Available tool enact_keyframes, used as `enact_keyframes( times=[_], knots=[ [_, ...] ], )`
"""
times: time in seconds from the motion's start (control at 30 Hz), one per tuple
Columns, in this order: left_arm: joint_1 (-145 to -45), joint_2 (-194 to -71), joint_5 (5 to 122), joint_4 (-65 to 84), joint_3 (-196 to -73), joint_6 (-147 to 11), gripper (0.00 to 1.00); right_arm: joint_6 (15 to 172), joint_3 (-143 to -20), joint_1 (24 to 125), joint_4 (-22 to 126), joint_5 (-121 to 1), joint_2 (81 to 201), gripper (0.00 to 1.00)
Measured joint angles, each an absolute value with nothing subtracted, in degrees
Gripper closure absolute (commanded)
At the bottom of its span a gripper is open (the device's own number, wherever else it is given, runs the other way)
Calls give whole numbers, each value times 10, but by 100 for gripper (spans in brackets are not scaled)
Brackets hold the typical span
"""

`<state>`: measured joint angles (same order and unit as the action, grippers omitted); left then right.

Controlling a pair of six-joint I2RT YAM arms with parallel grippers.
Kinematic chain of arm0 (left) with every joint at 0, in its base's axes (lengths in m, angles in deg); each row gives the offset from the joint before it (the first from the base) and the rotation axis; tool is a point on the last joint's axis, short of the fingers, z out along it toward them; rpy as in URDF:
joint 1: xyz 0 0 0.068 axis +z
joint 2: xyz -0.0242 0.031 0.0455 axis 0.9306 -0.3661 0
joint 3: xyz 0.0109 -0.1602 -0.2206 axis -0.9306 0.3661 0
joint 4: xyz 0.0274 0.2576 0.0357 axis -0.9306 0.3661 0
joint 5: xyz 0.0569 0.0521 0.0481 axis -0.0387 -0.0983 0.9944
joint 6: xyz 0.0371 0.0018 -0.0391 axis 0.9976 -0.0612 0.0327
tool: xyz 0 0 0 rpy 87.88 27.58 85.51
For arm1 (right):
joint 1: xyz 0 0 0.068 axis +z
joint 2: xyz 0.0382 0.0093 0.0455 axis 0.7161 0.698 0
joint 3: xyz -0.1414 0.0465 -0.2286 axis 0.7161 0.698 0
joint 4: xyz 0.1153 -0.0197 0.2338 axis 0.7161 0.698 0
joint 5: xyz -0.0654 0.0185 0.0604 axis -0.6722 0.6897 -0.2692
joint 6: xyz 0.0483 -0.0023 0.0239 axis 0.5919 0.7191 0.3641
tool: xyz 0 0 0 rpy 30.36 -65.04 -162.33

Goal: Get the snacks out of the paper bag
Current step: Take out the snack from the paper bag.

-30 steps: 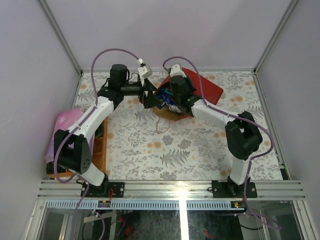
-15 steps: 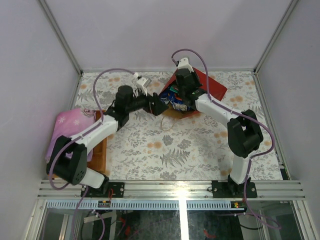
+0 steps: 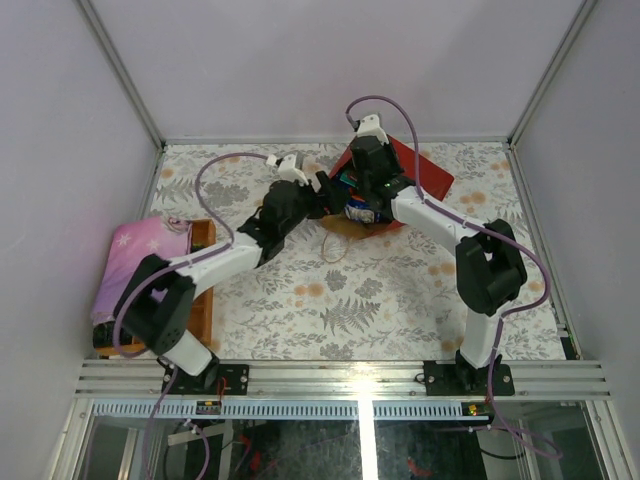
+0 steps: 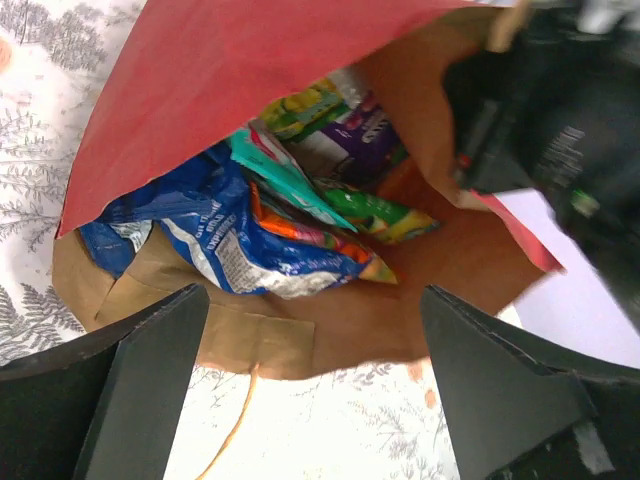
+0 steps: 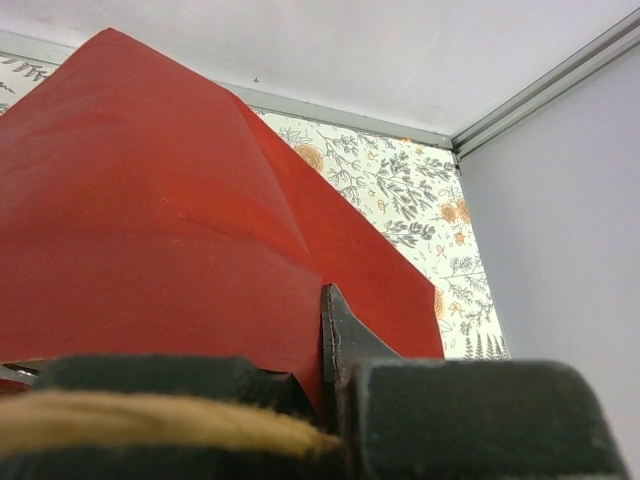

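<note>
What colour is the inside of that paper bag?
The paper bag is brown inside, red outside; best seen from the left wrist.

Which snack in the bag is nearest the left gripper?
The blue-and-white pack, frontmost at the bag's mouth; the teal, orange, green and purple pouches lie deeper behind it.
</note>
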<state>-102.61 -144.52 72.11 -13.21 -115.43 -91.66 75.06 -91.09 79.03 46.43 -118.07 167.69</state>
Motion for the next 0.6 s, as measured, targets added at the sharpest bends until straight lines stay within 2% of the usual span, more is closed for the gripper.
enact_keyframes(
  times=[0.17,0.33,0.5,0.6],
  knots=[
    [-1030,-1525,757,-101,-1207,-983,24,758,-910,790,472,-1176,1672,97],
    [-1044,-1564,791,-44,-1248,-1035,25,762,-901,789,478,-1176,1661,90],
    [-1057,-1580,813,-19,-1256,-1092,43,773,-898,789,486,-1176,1655,70],
    [-1060,-1606,817,-13,-1267,-1113,48,781,-898,789,494,-1172,1652,57]
  ],
)
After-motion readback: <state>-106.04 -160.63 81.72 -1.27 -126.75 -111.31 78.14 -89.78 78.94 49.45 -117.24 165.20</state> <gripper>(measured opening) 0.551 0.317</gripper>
